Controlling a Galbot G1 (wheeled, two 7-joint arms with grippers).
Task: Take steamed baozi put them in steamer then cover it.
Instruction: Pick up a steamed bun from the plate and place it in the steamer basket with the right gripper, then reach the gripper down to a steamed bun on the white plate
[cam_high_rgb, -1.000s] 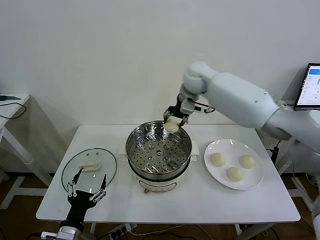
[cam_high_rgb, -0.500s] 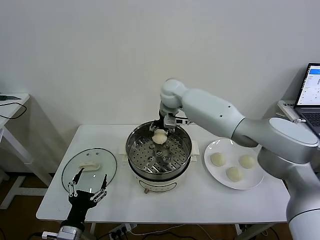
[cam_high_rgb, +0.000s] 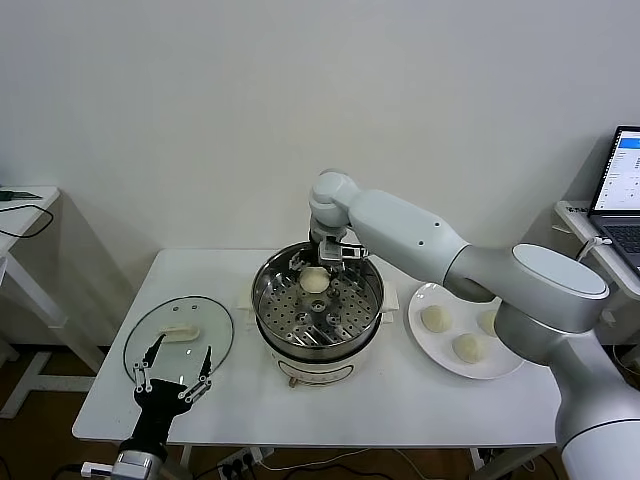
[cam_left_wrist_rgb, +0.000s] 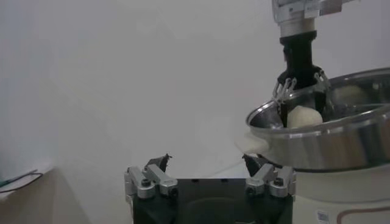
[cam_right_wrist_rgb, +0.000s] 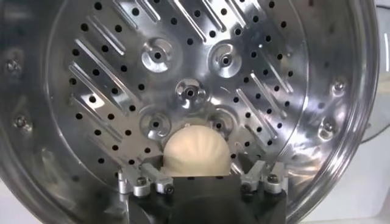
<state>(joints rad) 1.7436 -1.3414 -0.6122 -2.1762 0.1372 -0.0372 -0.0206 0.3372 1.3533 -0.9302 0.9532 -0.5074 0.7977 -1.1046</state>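
Observation:
The steamer (cam_high_rgb: 262, 300) stands mid-table, a shiny steel pot with a perforated tray (cam_right_wrist_rgb: 122, 73) on a white base. One baozi (cam_high_rgb: 314, 281) rests on the tray at its far side. My right gripper (cam_high_rgb: 320, 262) is down inside the pot and open. Its fingers stand spread on both sides of that baozi (cam_right_wrist_rgb: 196, 151) without pressing it. More baozi (cam_high_rgb: 434, 319) lie on the white plate (cam_high_rgb: 424, 344) to the right, one half hidden by my right arm. The glass cover (cam_high_rgb: 150, 340) lies flat at the table's left. My left gripper (cam_high_rgb: 180, 356) hovers open at its near edge, empty.
A laptop (cam_high_rgb: 622, 190) stands on a stand at the far right. A small side table (cam_high_rgb: 20, 215) with a cable is at the far left. My right forearm stretches above the plate and the steamer's right rim. From the left wrist view, the steamer wall (cam_left_wrist_rgb: 341, 146) is close by.
My right gripper carried the baozi leftward and down into the steamer, then opened, leaving it on the tray. The left arm has not moved.

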